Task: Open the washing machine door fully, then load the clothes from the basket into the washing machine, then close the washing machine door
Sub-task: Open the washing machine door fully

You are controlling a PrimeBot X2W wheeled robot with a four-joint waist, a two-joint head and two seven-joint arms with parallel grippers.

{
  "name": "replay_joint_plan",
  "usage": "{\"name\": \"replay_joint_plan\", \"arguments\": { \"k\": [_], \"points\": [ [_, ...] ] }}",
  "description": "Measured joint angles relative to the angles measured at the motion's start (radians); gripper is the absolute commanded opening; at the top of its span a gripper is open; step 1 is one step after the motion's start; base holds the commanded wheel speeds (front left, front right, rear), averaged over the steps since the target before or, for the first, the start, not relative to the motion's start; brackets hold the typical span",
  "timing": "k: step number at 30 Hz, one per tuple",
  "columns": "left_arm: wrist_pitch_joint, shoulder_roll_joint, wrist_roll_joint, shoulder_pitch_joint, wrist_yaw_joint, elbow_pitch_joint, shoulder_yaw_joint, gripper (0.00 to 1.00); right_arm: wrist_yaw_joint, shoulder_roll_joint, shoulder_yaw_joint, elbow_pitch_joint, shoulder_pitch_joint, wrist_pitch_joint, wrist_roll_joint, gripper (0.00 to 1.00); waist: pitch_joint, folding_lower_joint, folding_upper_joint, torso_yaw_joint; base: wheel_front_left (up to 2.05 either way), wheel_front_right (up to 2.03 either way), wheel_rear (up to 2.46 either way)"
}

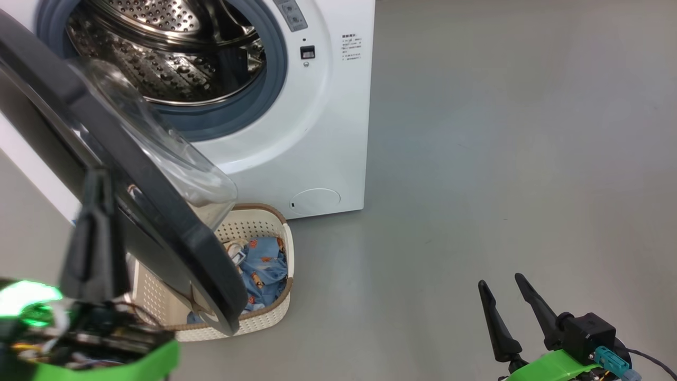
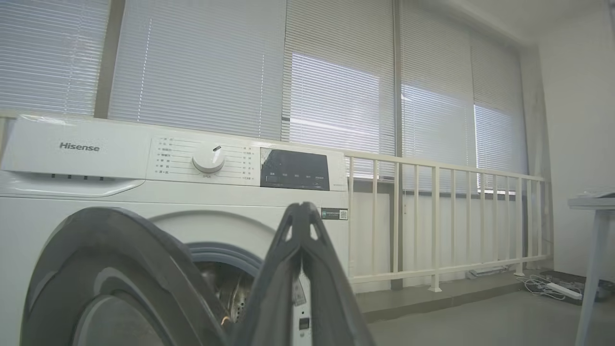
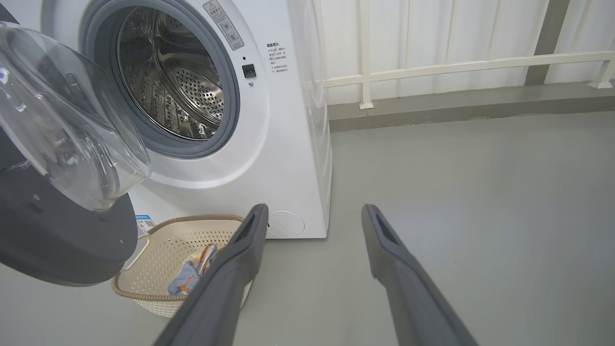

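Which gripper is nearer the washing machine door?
Left. The left gripper, shut, sits at the outer side of the washing machine door; the right gripper, open, hangs far off over the floor.

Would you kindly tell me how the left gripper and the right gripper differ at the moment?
The left gripper is shut, fingers pressed together; the right gripper is open, fingers spread. The left sits beside the door; the right is over bare floor. Both have long dark fingers.
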Motion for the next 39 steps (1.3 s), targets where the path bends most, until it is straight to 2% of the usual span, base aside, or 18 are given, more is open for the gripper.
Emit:
{"name": "replay_joint_plan", "arguments": {
  "k": [9,13,19,27,39],
  "points": [
    [0.000,0.025,0.000,-0.005,0.000,-0.007,-0.218,0.00,0.000,0.000,-0.001,0.002,0.000,0.000,0.008,1.00,0.001,0.0000,0.0000,-0.011,0.00,0.00,0.00],
    [0.000,0.047,0.010,-0.002,0.000,0.048,-0.312,0.00,0.000,0.000,-0.001,0.003,0.000,0.000,0.008,1.00,0.004,0.0000,0.0000,-0.015,0.00,0.00,0.00],
    [0.000,0.054,0.010,0.003,0.000,0.159,-0.395,0.00,0.000,0.000,0.001,0.003,0.000,0.000,0.020,1.00,0.016,0.0000,0.0000,-0.020,0.00,0.00,0.00],
    [0.000,0.054,0.017,0.026,0.000,0.278,-0.401,0.00,0.000,0.000,0.009,0.005,0.000,0.000,0.044,1.00,0.032,0.0000,0.0000,-0.030,0.00,0.00,0.00],
    [0.000,0.044,0.017,0.039,0.000,0.422,-0.334,0.00,0.000,0.000,0.017,0.007,-0.004,0.000,0.057,1.00,0.069,0.0001,0.0000,-0.046,0.00,0.00,0.00]
  ]
}}
